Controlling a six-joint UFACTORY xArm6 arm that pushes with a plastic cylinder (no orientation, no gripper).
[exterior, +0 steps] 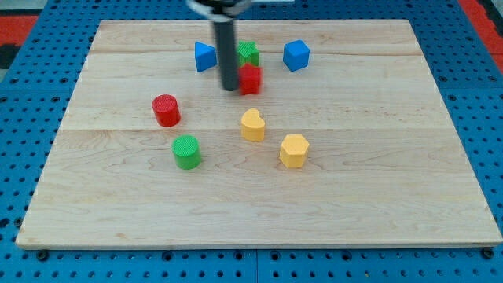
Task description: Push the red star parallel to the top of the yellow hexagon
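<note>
The red star (pixel 251 79) sits near the view's top centre, just below a green block (pixel 249 53). My tip (pixel 229 88) is at the red star's left side, touching or nearly touching it. The yellow hexagon (pixel 294 150) lies lower and to the right, well below the star. The rod rises from the tip to the view's top edge.
A blue triangle-like block (pixel 205 56) is left of the rod. A blue cube (pixel 296 55) is at the top right. A yellow heart (pixel 252 125) lies below the star. A red cylinder (pixel 166 110) and a green cylinder (pixel 187 152) are at the left. The wooden board (pixel 393 196) ends at blue pegboard.
</note>
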